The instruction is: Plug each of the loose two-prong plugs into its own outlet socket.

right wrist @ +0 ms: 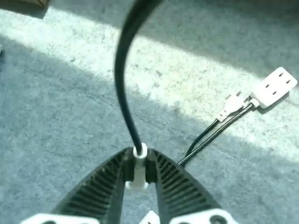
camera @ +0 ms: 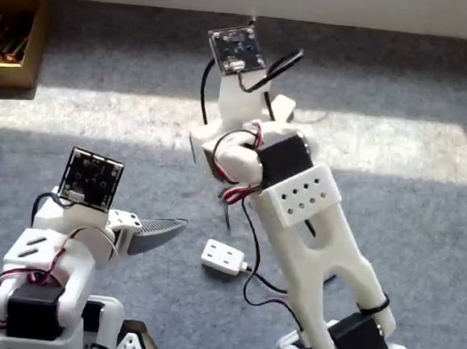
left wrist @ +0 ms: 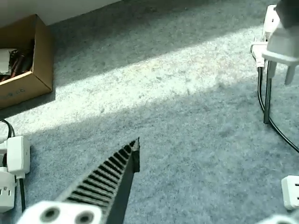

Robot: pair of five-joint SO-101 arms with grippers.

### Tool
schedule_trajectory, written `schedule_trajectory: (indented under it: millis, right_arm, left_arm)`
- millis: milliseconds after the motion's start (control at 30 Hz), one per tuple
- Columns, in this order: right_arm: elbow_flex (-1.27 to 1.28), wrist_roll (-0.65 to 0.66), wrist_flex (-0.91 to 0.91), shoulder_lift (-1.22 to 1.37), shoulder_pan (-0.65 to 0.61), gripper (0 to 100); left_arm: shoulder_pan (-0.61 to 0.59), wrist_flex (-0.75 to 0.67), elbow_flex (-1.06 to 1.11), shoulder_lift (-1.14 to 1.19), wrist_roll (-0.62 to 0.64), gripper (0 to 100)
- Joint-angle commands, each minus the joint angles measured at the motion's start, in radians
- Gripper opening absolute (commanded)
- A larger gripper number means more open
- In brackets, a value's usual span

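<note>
Right tool (right wrist: 138,158) is clamped on a plug (right wrist: 136,179), cord upward, ready to go down into the socket (camera: 225,257); left tool (camera: 164,228) is open.

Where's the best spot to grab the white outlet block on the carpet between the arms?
Take the outlet block by its two long side walls, coming down from above. It lies flat with the sockets facing up, and its cord leaves one short end, so a side pinch keeps the sockets free for the plug.
</note>
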Motion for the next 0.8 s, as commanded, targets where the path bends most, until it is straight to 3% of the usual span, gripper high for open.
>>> schedule_trajectory:
  millis: [0,100,233,767]
  right_arm:
    - [-0.045,0.020,0.033,-0.068,-0.084,0.5]
    - [-0.053,0.037,0.099,-0.067,-0.130,0.5]
    - [-0.056,0.057,0.219,-0.074,-0.136,0.5]
    - [-0.189,0.106,0.450,-0.147,-0.114,0.5]
  left_arm:
    - [0.058,-0.068,-0.008,0.010,0.074,53]
    - [0.085,-0.218,0.085,0.012,0.152,53]
    - [0.087,-0.327,0.174,0.012,0.155,53]
    - [0.084,-0.359,0.245,0.010,0.118,53]
